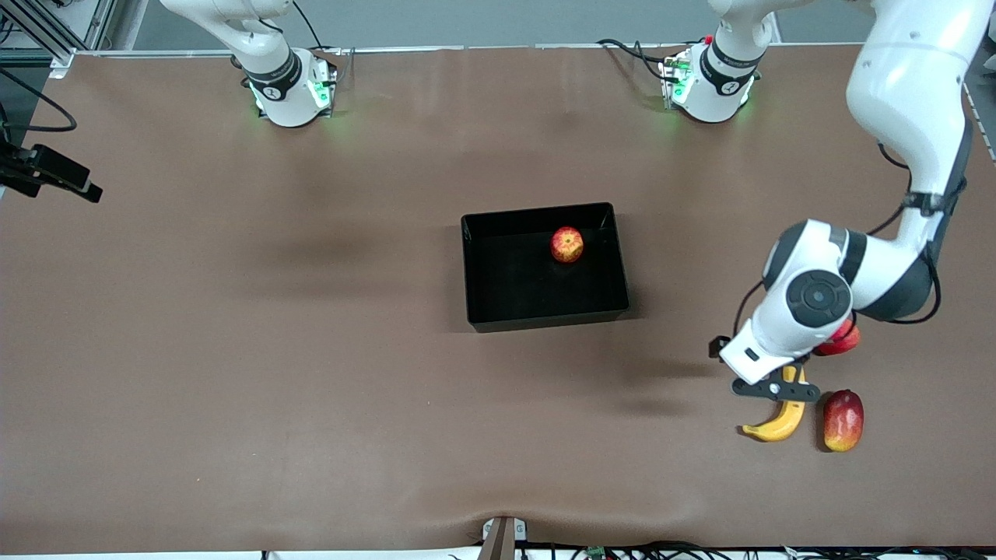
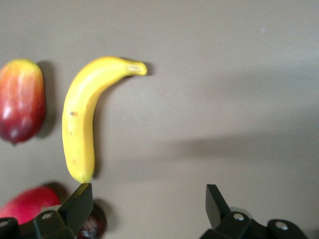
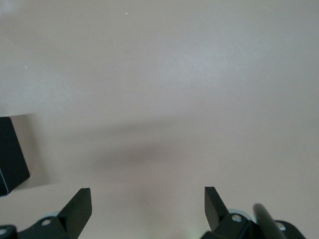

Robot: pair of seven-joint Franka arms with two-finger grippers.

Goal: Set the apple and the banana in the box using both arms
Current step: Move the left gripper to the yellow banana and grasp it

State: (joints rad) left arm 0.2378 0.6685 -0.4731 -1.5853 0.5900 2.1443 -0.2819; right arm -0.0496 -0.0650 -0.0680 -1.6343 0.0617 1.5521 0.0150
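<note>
The apple (image 1: pixel 567 244) lies inside the black box (image 1: pixel 545 320) at the table's middle, toward the wall nearest the arms' bases. The yellow banana (image 1: pixel 778 420) lies on the table toward the left arm's end, nearer to the front camera than the box. My left gripper (image 1: pixel 776 393) hangs open and empty over the banana's end. In the left wrist view (image 2: pixel 148 191) one fingertip (image 2: pixel 82 191) is by the tip of the banana (image 2: pixel 82 119), and bare table lies between the jaws. My right gripper (image 3: pixel 147 194) is open and empty over bare table, at the left edge of the front view.
A red-yellow mango (image 1: pixel 843 420) lies beside the banana and shows in the left wrist view (image 2: pixel 21 99). A pinkish-red round fruit (image 1: pixel 840 341) sits partly under the left arm, also in the left wrist view (image 2: pixel 27 205). A dark corner (image 3: pixel 11 154) shows in the right wrist view.
</note>
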